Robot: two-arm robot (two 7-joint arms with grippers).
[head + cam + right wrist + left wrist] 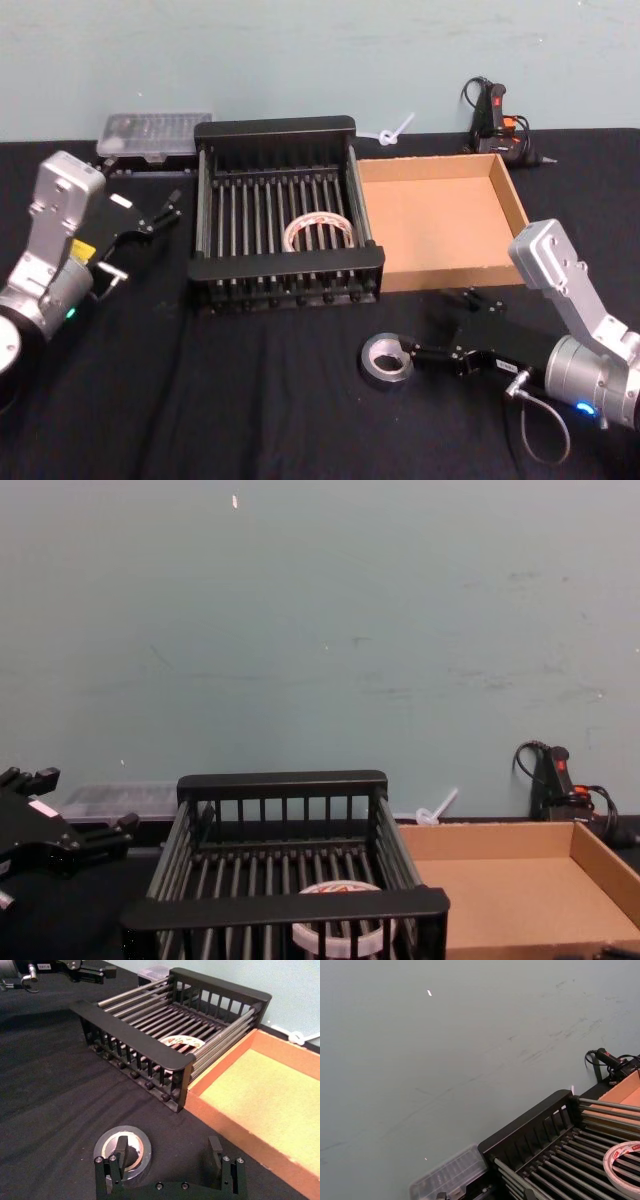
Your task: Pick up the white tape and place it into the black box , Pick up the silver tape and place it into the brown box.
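Right gripper point(170, 1160), spread wide, has one finger over the silver tape's hole.

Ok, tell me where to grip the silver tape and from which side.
Grip the silver tape across its ring wall, one finger in the dark centre hole and one outside the rim, coming from above. It lies flat on the black cloth, so only its top face and hole are offered. The right gripper is already there, jaws open, one finger over the hole.
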